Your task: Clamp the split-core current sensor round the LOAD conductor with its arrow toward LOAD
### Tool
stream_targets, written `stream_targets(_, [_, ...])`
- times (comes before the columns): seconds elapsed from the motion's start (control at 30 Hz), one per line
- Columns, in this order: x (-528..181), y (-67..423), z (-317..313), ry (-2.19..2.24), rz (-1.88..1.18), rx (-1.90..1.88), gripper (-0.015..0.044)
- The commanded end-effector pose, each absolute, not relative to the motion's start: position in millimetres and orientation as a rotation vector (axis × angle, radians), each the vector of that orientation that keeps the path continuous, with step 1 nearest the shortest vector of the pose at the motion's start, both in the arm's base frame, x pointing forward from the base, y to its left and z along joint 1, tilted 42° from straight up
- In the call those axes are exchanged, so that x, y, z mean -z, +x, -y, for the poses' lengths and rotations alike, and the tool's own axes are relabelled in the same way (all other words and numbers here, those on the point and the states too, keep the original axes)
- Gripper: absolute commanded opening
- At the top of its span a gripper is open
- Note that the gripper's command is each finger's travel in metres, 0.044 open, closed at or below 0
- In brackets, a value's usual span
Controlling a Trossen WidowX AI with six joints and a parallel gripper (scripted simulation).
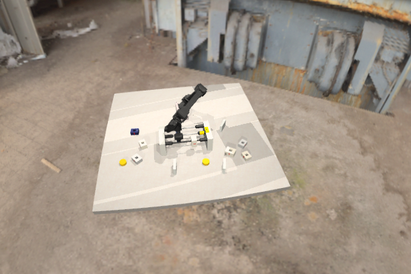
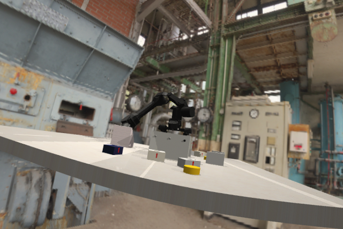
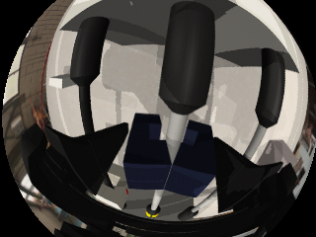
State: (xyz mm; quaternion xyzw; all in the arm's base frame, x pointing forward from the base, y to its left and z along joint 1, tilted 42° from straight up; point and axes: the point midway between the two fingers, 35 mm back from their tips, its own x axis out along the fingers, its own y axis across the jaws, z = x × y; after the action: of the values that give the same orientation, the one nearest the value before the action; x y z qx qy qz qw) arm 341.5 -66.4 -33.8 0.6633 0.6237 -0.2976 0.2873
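Note:
The dark blue split-core sensor (image 3: 148,160) sits on the middle conductor (image 3: 176,129) (image 1: 191,135), which passes between its two halves. The halves meet at a seam in the wrist view and spread apart in a V toward the near dark sleeve. Its arrow is not visible. My gripper (image 3: 171,134) (image 2: 174,130) is open, with one finger on each side of the sensor; the left tip is very close to it. In the top view my gripper (image 1: 178,137) hides the sensor. The middle conductor has a yellow band (image 1: 201,132) beside a yellow patch (image 1: 206,129) on the right end block; no lettering is readable.
Two end blocks (image 1: 162,141) (image 1: 209,143) carry three conductors. A white block (image 1: 193,141) (image 3: 111,195) sits on the front one. Another dark blue block (image 1: 134,131) (image 2: 112,149), several pale blocks, upright plates and yellow discs (image 1: 122,162) (image 1: 205,162) stand around.

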Motion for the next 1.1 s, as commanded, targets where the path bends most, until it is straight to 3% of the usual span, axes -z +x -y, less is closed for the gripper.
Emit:
stream_targets(0.0, [33.5, 341.6, 67.0, 1.772, -1.665, 0.795, 0.0381])
stream_targets(0.67, [33.5, 341.6, 67.0, 1.772, -1.665, 0.795, 0.0247])
stream_targets(0.97, [33.5, 341.6, 67.0, 1.772, -1.665, 0.795, 0.0011])
stream_targets(1.07, [33.5, 341.6, 67.0, 1.772, -1.665, 0.795, 0.0])
